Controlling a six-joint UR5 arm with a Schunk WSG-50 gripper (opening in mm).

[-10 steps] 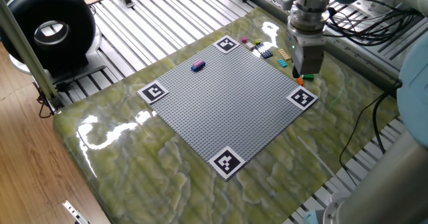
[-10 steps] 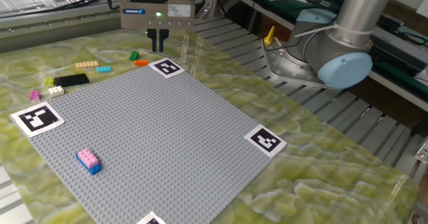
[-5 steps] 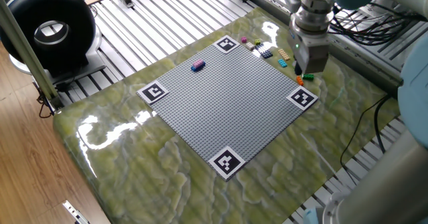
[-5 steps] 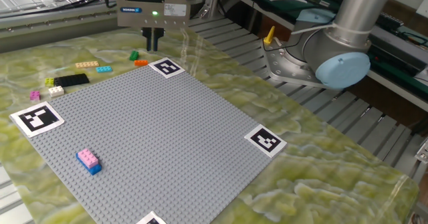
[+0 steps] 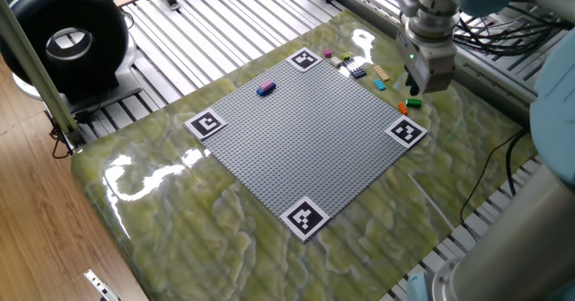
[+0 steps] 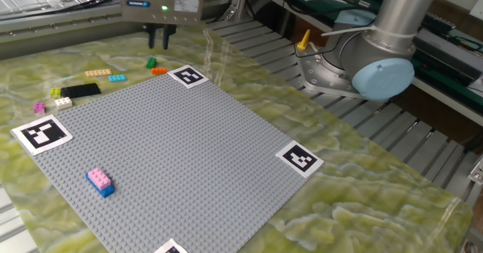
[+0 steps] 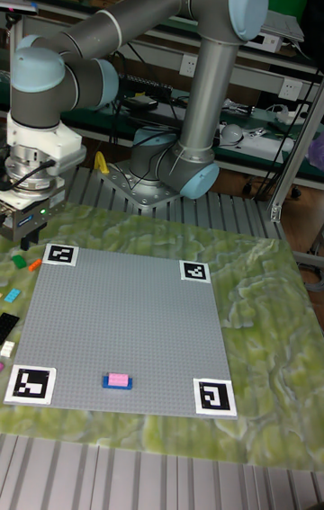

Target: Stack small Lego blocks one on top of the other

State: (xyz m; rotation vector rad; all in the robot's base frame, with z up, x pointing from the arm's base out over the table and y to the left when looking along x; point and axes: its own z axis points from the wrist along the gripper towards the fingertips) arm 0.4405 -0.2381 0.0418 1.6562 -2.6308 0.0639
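Jaws hover over green brick

We see the grey baseplate open across nearly its whole studded face; only the pink-on-blue stack rises from it, near one marker tag. Loose bricks crowd the strip of table beyond the far edge: green brick, orange brick, cyan brick and a black piece. The gripper hangs above them, with air beneath.
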